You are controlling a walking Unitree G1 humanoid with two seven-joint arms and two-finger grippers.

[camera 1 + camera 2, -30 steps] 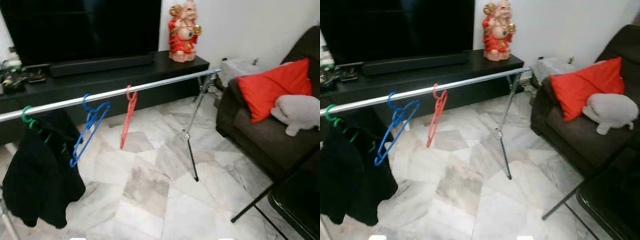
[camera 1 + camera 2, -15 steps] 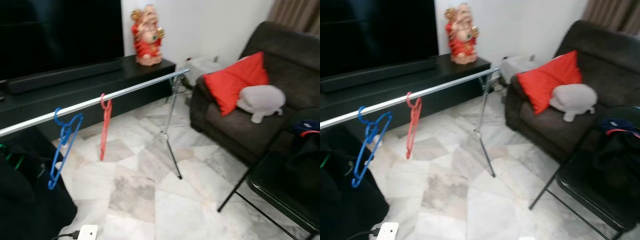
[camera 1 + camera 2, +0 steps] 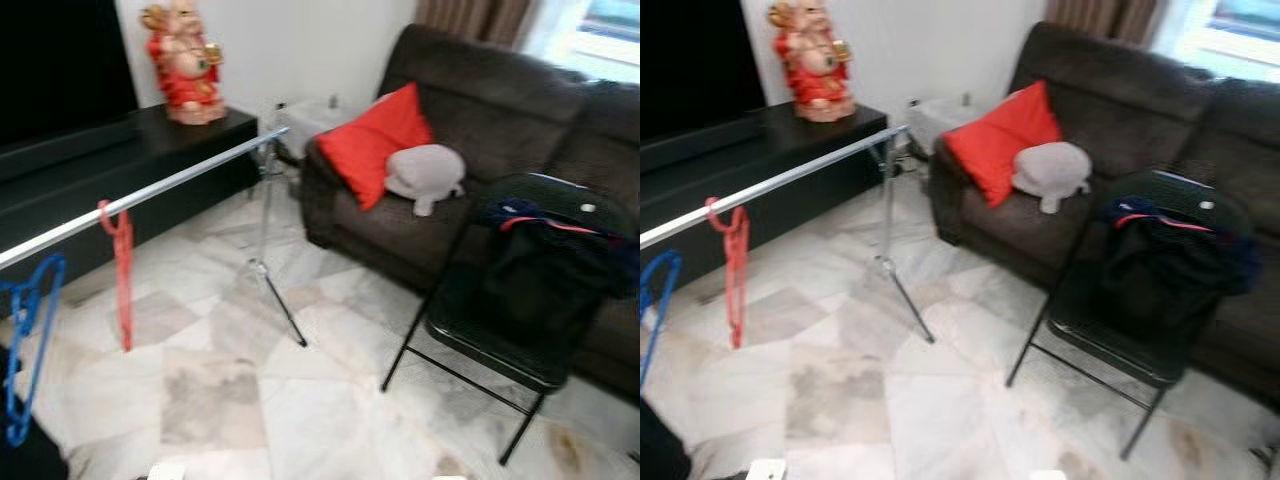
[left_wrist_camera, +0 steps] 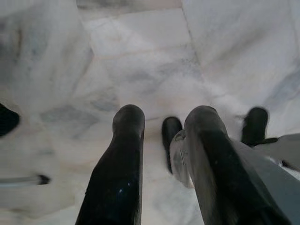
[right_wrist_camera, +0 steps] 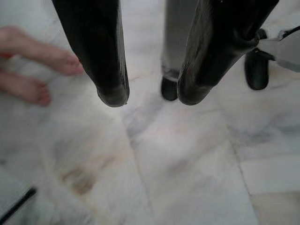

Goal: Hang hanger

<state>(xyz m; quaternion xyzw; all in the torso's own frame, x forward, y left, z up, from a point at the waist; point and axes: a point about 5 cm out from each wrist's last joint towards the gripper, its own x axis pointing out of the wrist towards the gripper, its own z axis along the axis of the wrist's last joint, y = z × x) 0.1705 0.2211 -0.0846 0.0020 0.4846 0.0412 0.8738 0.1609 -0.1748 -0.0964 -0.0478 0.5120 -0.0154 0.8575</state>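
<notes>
Head views: a red hanger and a blue hanger hang on the rail.
Left wrist: left gripper points floorward, fingers parted, empty.
Right wrist: right gripper likewise, bare feet beside one finger.

You see a red hanger hooked on the silver rail, hanging straight down and seen nearly edge-on, so it looks thin. Further along the rail, at the picture's left edge, a blue hanger hangs too, turned a little so its open frame shows. The two hangers are apart.
</notes>
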